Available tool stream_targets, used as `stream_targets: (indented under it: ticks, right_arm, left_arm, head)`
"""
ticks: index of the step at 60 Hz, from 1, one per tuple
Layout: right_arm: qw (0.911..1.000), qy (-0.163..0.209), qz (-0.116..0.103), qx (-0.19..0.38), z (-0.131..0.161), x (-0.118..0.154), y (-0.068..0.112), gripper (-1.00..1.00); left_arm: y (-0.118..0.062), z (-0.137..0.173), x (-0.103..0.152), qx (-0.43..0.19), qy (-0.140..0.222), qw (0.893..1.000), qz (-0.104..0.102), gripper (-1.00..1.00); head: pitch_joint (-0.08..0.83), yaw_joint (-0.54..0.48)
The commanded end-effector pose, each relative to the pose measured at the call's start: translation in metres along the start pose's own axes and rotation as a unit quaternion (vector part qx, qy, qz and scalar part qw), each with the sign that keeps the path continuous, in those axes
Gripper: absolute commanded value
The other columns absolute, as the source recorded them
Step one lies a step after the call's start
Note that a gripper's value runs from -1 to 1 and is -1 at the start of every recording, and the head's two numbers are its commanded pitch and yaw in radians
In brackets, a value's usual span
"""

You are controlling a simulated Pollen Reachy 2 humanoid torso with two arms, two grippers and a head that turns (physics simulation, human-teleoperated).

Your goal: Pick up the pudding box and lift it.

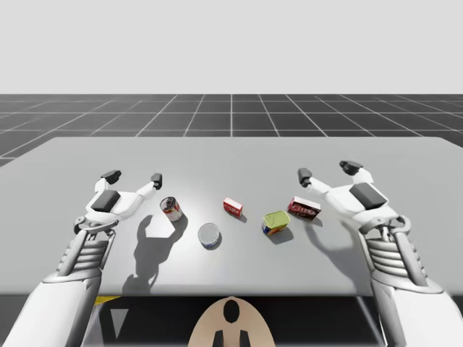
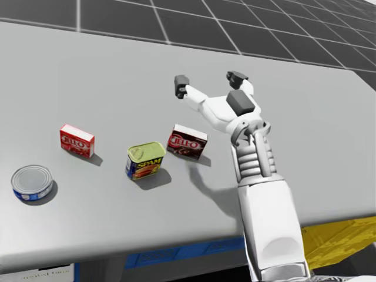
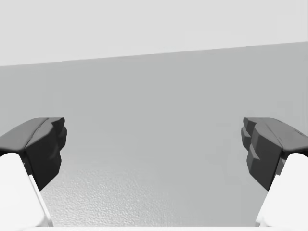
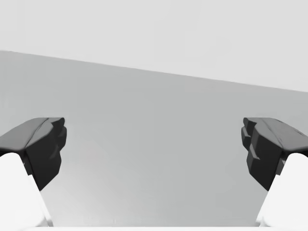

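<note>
Hovering right gripper [image 1: 327, 170] just past pudding box [image 1: 304, 208], fingers wide open, nothing held; left gripper [image 1: 134, 176] open too. Box lies on bench [image 1: 405, 159] beside green-topped can [image 1: 275, 222]. Prob light, stiff cardboard, slick faces, so pinch across narrow sides

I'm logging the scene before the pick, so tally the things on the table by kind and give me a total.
Boxes: 2, the small red box and the dark red box
Round cans: 2, the red and white can and the flat blue can
Rectangular tins: 1, the yellow-green topped tin
Total: 5
</note>
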Motion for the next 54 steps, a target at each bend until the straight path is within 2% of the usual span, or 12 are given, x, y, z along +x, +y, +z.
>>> stream_targets:
  ticks: [1, 3, 4, 7, 14, 23, 26, 27, 30, 32, 40, 54]
  right_arm:
    - [0.996, 0.028, 0.012, 0.084, 0.033, 0.013, -0.017, -1.0]
    - [0.9943, 0.036, 0.003, 0.1, 0.038, 0.014, -0.02, -1.0]
    - [0.9926, 0.036, -0.012, 0.116, 0.046, 0.013, -0.023, -1.0]
    - [0.989, 0.046, 0.02, 0.139, 0.055, 0.01, -0.03, -1.0]
    - [0.9802, 0.07, 0.04, 0.181, 0.07, -0.004, -0.041, -1.0]
    - [0.9684, 0.079, 0.085, 0.221, 0.076, -0.032, -0.053, -1.0]
    - [0.966, 0.088, 0.082, 0.229, 0.075, -0.04, -0.056, -1.0]
    - [0.9654, 0.086, 0.089, 0.229, 0.073, -0.045, -0.057, -1.0]
    - [0.9672, 0.076, 0.085, 0.227, 0.07, -0.056, -0.059, -1.0]
    - [0.9642, 0.091, 0.094, 0.231, 0.066, -0.064, -0.063, -1.0]
    - [0.964, 0.104, 0.083, 0.23, 0.052, -0.085, -0.074, -1.0]
    - [0.9536, 0.105, 0.068, 0.274, 0.029, -0.105, -0.075, -1.0]
  left_arm:
    - [-0.001, 0.0, 0.0, 0.0, 0.001, 1.0, -0.001, -1.0]
    - [-0.001, 0.0, 0.0, 0.0, 0.001, 1.0, -0.001, -1.0]
    - [-0.001, 0.0, -0.001, -0.001, 0.002, 1.0, -0.002, -1.0]
    - [-0.001, -0.001, -0.001, -0.001, 0.002, 1.0, -0.002, -1.0]
    - [-0.001, -0.001, -0.001, -0.001, 0.004, 1.0, -0.003, -1.0]
    - [-0.001, -0.001, -0.003, -0.002, 0.006, 1.0, -0.004, -1.0]
    - [-0.002, -0.002, -0.003, -0.002, 0.006, 1.0, -0.004, -1.0]
    - [-0.002, -0.002, -0.003, -0.002, 0.007, 1.0, -0.004, -1.0]
    - [-0.003, -0.002, -0.004, -0.001, 0.008, 1.0, -0.006, -1.0]
    - [-0.004, -0.002, -0.005, -0.002, 0.008, 1.0, -0.009, -1.0]
    - [-0.006, -0.003, -0.007, -0.004, 0.01, 1.0, -0.013, -1.0]
    - [-0.008, -0.003, -0.008, -0.005, 0.01, 1.0, -0.016, -1.0]
  head:
    - [0.651, -0.38]
    - [0.65, -0.38]
    - [0.648, -0.38]
    - [0.646, -0.38]
    - [0.643, -0.38]
    - [0.635, -0.38]
    - [0.632, -0.38]
    - [0.631, -0.38]
    - [0.63, -0.38]
    - [0.631, -0.38]
    - [0.635, -0.38]
    - [0.634, -0.38]
